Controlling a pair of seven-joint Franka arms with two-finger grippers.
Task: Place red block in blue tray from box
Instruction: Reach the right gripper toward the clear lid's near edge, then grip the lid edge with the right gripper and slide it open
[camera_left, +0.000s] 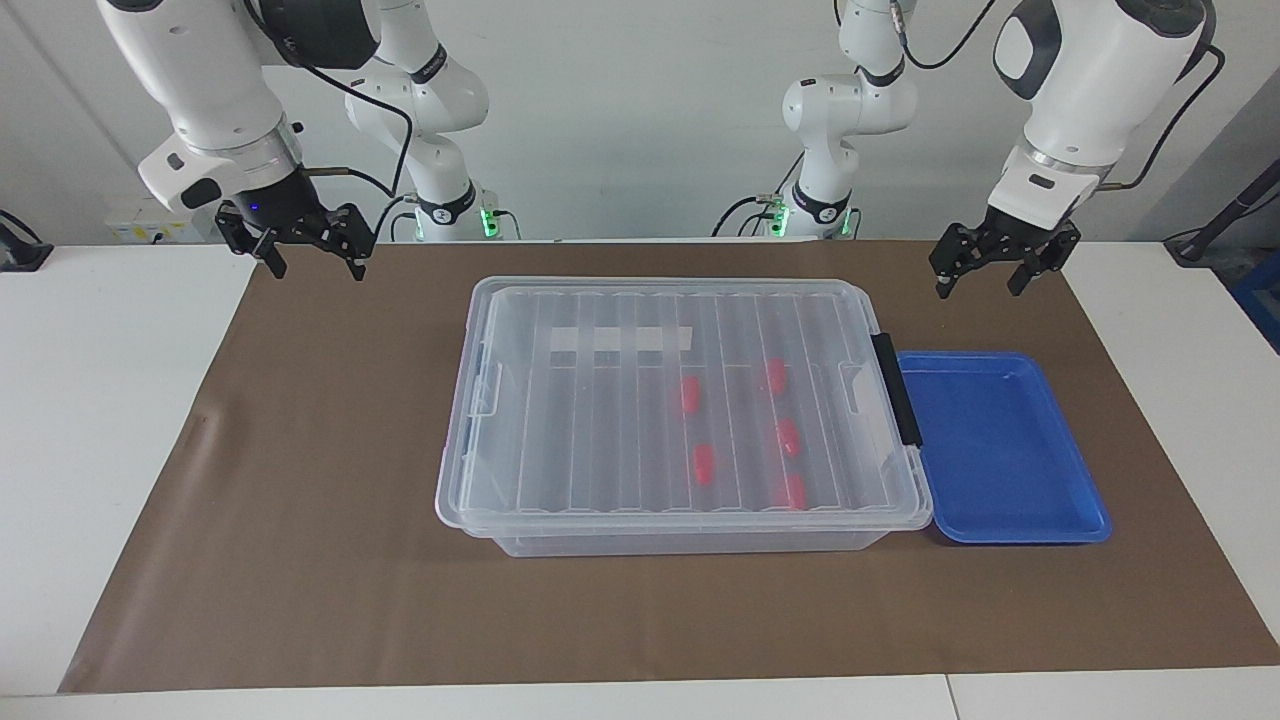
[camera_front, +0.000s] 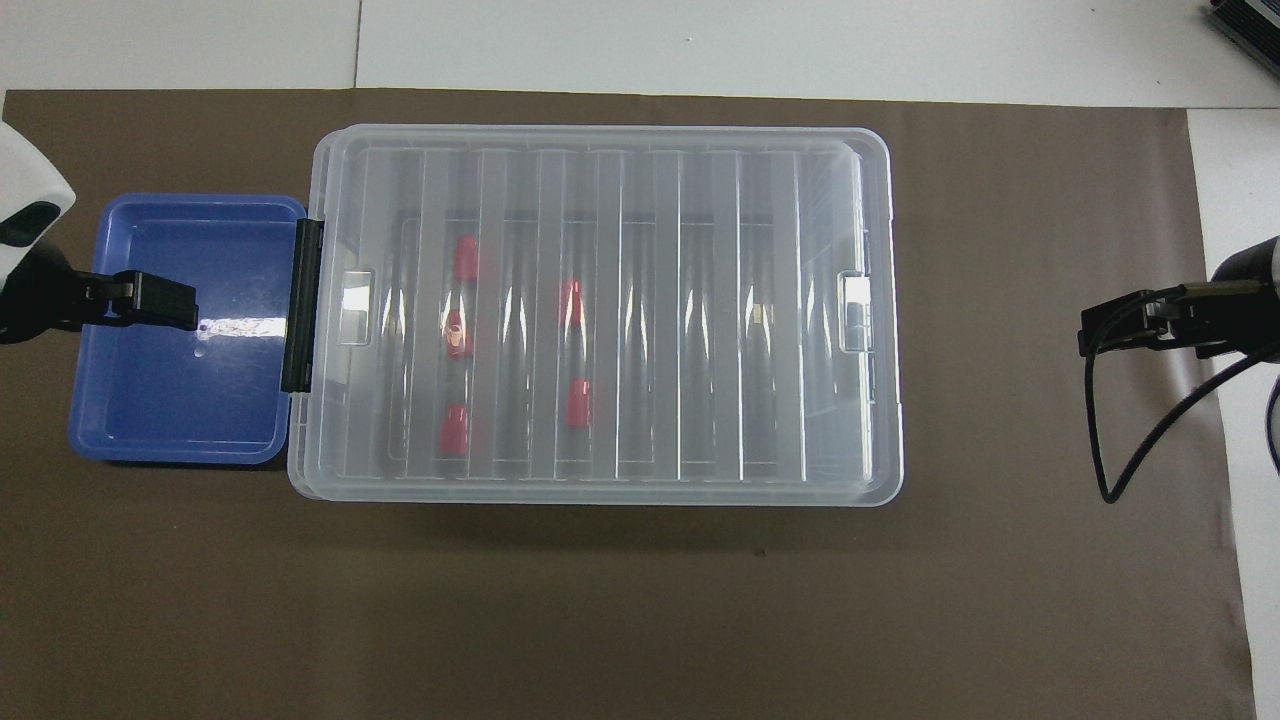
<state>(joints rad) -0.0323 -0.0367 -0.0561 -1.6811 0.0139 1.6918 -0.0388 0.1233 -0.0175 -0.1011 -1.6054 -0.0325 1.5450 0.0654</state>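
The box (camera_left: 560, 430) (camera_front: 700, 300) is large and clear, and it stands mid-mat with its ribbed lid on. Through the lid I see several small red blocks (camera_left: 690, 394) (camera_front: 465, 258), lying in the half toward the left arm's end. The blue tray (camera_left: 1000, 450) (camera_front: 170, 400) sits right beside the box at that end, with nothing in it. My left gripper (camera_left: 980, 288) (camera_front: 185, 305) hangs open and holds nothing, high over the mat by the tray. My right gripper (camera_left: 316, 265) (camera_front: 1105, 330) hangs open and holds nothing, high over the mat's edge at the right arm's end.
A black clip (camera_left: 897, 390) (camera_front: 303, 305) holds the lid on the side that faces the tray. A white strip shows in the facing view of the lid. The brown mat (camera_left: 300, 500) covers the white table. A black cable (camera_front: 1110, 440) loops down from the right gripper.
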